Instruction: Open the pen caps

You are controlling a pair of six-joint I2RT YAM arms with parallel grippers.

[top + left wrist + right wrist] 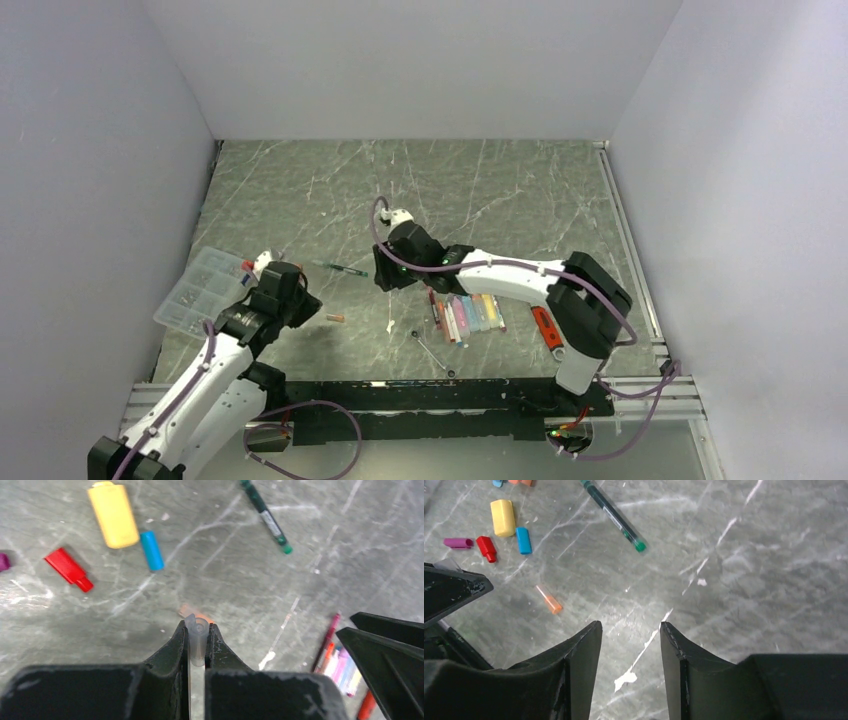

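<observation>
**Status: left tool point(196, 630) clamped on a translucent piece point(196, 647); right tool point(630, 630) apart**

**Top view, left to right.** A clear compartment box point(198, 290) sits at the left edge of the surface point(500, 190). The left tool is just right of the box. A small orange piece point(336, 318) lies near the tool tip. A green pen point(340, 268) lies between the 2 tools, left of the right tool, which is at frame centre. A silver wrench point(432, 352) lies at lower centre. To its right is a row of pastel highlighters point(475, 313), packed side by side. A red-handled tool point(545, 328) lies just right of the row.

**Left wrist view.** The 2 fingers are pressed against a translucent tubular piece with its open end facing the camera. The frames do not show whether it is a cap or a barrel end.

**Right wrist view.** The 2 fingers stand apart above bare surface, with nothing between them. 4 loose pen caps lie in the upper left of the frame. From left to right they are a purple cap point(458, 542), a red cap point(487, 548), a yellow cap point(503, 517) and a blue cap point(523, 540). The red and blue caps lie just beside the yellow one. The orange piece, with a thin white tip, lies below and right of them. The green pen runs diagonally across the upper centre.
</observation>
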